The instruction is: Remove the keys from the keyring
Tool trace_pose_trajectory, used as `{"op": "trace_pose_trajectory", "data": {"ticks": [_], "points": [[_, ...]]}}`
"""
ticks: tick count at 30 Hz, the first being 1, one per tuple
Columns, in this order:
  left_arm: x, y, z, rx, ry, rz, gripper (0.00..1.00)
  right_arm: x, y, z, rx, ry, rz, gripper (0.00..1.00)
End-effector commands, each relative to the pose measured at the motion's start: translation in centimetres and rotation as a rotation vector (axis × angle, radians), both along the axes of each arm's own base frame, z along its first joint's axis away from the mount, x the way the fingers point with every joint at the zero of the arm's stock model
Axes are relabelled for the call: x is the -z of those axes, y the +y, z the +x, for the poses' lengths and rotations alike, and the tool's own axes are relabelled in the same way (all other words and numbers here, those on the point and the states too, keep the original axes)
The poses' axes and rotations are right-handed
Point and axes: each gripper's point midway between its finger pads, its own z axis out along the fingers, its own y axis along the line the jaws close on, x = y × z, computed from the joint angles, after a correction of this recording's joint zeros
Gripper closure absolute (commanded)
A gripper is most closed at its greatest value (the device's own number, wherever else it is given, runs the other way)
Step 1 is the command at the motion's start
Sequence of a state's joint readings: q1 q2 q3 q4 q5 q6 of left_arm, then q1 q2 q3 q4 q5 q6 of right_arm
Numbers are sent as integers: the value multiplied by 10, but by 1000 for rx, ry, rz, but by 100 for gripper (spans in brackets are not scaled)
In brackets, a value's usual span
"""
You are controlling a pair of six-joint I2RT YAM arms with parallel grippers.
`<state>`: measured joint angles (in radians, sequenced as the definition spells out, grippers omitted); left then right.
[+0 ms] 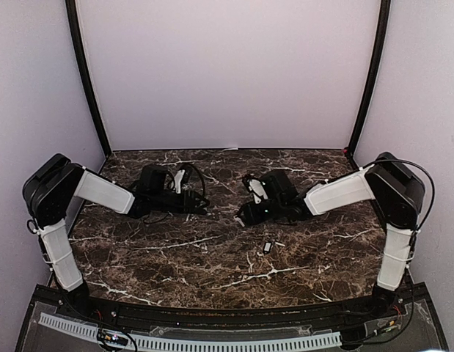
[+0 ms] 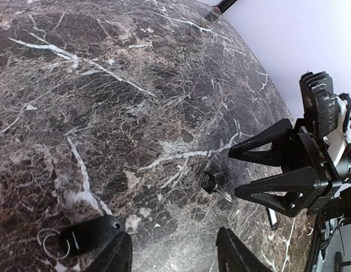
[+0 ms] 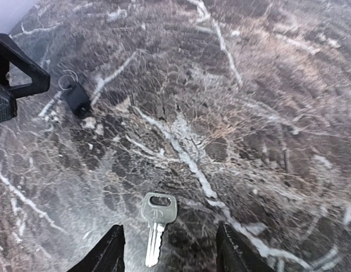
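top: keyring lies on counter | left wrist: left tool apart, empty, keyring just beside it; right tool apart, key near it, well apart from keyring | right wrist: key flat, unclamped, long axis toward camera, blade pointing away from keyring

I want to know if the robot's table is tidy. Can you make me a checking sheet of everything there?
Surface: dark marble tabletop with white veins.
Job's things: one silver key lies loose on the marble. The keyring, with its black fob, lies apart from it, and no key is seen on its ring.
Clutter: a small black-and-white tag and a thin pale piece near the right gripper.
Grippers: left gripper is open with empty fingers, near the keyring. Right gripper is open and holds nothing; the key lies between its fingers in its wrist view.
Cables: black cables loop by the arms' wrists.
Surroundings: plain pale walls and black corner posts.
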<state>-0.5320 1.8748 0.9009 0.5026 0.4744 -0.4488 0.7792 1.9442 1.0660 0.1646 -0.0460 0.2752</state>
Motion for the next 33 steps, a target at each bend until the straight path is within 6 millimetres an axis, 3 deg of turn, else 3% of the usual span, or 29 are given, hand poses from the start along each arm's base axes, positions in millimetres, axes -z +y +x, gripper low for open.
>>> {"op": "trace_pose_trajectory", "data": {"ticks": [1,4,6,11,15,19,27,33], "points": [[-55,8,-5,-3,-180,-46,41,-66,-6,7,41,-129,105,42],[-72,15,-20,-6,-235,-63,40,-85,-19,-3,46,-158,118,42],[-77,19,-33,-14,-263,-58,40,-87,-33,-12,69,-137,89,42],[-79,17,-69,-12,-300,-24,40,-66,-63,-40,110,-39,37,44],[-77,0,-93,23,-299,-16,43,-46,-67,-63,97,73,71,52],[-77,-7,-104,27,-257,-86,47,-31,-64,-78,90,146,122,56],[-68,-23,-114,38,-221,-117,48,-4,-76,-85,138,183,82,56],[-60,-32,-120,56,-191,-122,48,10,-83,-93,145,200,62,49]]}}
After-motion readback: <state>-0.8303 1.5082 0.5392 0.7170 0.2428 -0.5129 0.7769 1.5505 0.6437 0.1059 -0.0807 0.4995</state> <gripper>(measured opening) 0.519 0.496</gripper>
